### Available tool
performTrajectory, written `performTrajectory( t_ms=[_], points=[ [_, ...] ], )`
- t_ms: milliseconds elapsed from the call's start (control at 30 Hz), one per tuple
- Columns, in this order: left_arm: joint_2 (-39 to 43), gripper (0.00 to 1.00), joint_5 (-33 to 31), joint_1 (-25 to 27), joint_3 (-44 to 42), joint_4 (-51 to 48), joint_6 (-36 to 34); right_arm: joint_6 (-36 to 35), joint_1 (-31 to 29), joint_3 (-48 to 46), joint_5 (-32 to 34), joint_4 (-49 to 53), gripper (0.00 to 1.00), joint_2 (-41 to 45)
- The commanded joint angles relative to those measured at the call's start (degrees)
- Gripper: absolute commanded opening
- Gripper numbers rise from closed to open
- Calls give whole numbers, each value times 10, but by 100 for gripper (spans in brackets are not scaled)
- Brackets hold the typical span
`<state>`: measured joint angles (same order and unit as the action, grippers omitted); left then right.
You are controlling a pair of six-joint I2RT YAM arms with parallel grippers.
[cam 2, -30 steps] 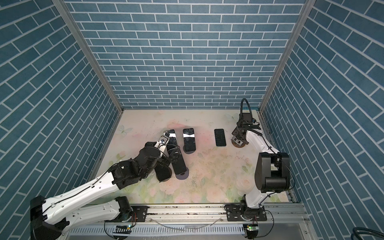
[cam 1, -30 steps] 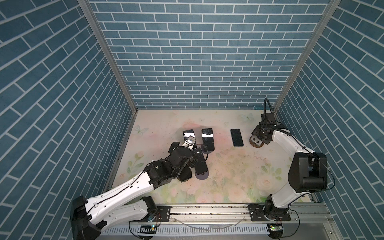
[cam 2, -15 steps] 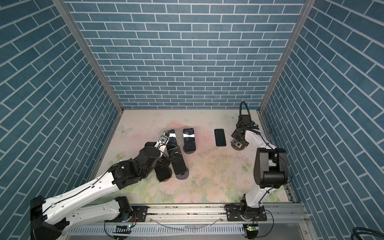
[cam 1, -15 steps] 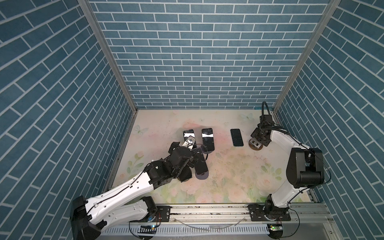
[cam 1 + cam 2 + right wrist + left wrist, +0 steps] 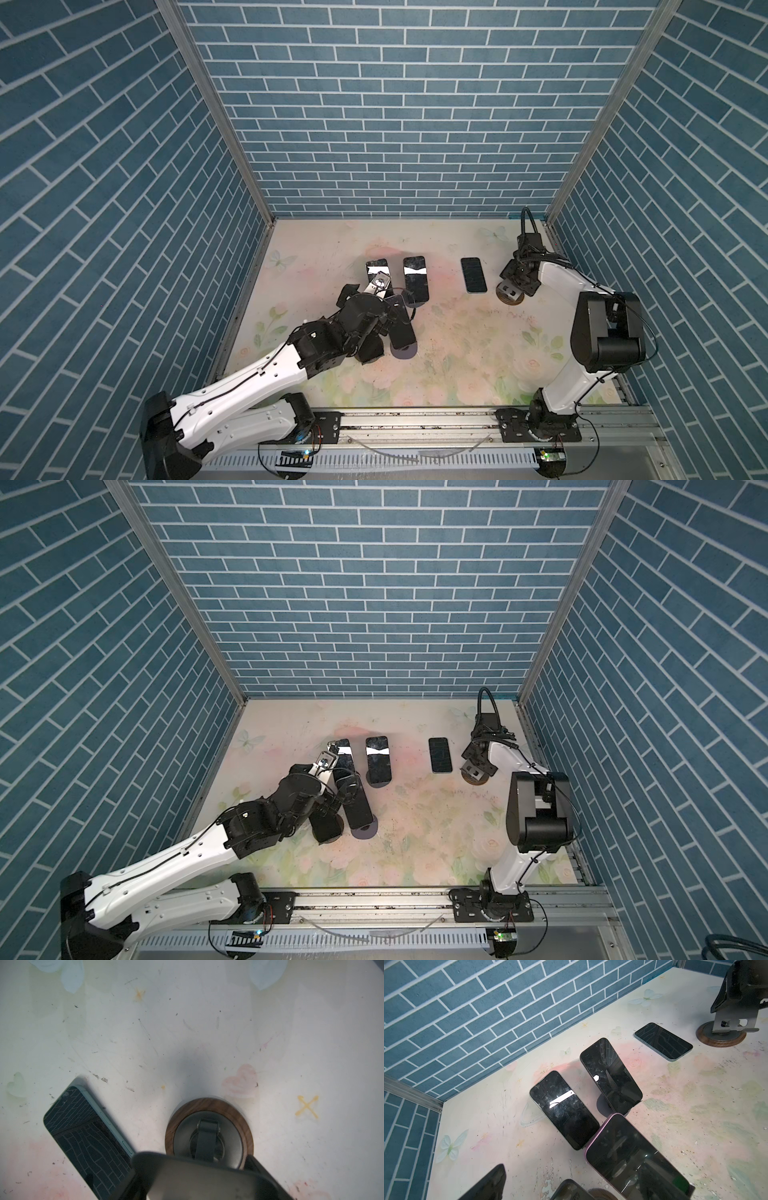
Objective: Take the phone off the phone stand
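1. The phone (image 5: 473, 275) lies flat, screen up, on the desk (image 5: 457, 365). It is just beside its stand and off it, so I judge this removal complete.
2. The stand (image 5: 232, 1132) has a wood-rimmed round base and a hinged arm. It carries no phone.
3. The right claw (image 5: 513, 286) sits over the stand's plate with a jaw on either side. Whether it presses the plate or merely flanks it cannot be told. It has just lowered the stand onto the desk.
4. A purple-edged phone (image 5: 633, 1157) and two dark phones (image 5: 563, 1109) (image 5: 611, 1076) behind it lean tilted back on their own stands. By my judgement these are not yet lifted.
5. The left claw (image 5: 382, 326) hangs well above the desk beside the purple-edged phone. Its jaws are wide apart and nothing is seen gripped between them. That spread would admit a phone's width.
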<state>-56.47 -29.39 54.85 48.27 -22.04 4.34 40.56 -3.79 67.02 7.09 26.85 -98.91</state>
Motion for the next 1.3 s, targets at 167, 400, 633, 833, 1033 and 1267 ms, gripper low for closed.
performTrajectory(
  t_ms=[167,400,633,833,1033,1267],
  points=[
    [5,100,-8,3,-3,-8,6,7,2,-16,-8,-9,82,6],
    [4,100,-11,3,-4,-7,1,7,2,-22,2,4,94,34],
    [3,100,-21,3,-6,-3,-1,2,2,-24,24,35,96,75],
    [-7,100,-42,3,-2,-6,4,-1,2,-35,39,53,96,131],
    [-10,100,-52,3,-1,-12,20,-32,1,-40,49,63,99,194],
    [-26,100,-112,3,42,-74,98,-69,-10,-44,10,76,99,230]
  ],
)
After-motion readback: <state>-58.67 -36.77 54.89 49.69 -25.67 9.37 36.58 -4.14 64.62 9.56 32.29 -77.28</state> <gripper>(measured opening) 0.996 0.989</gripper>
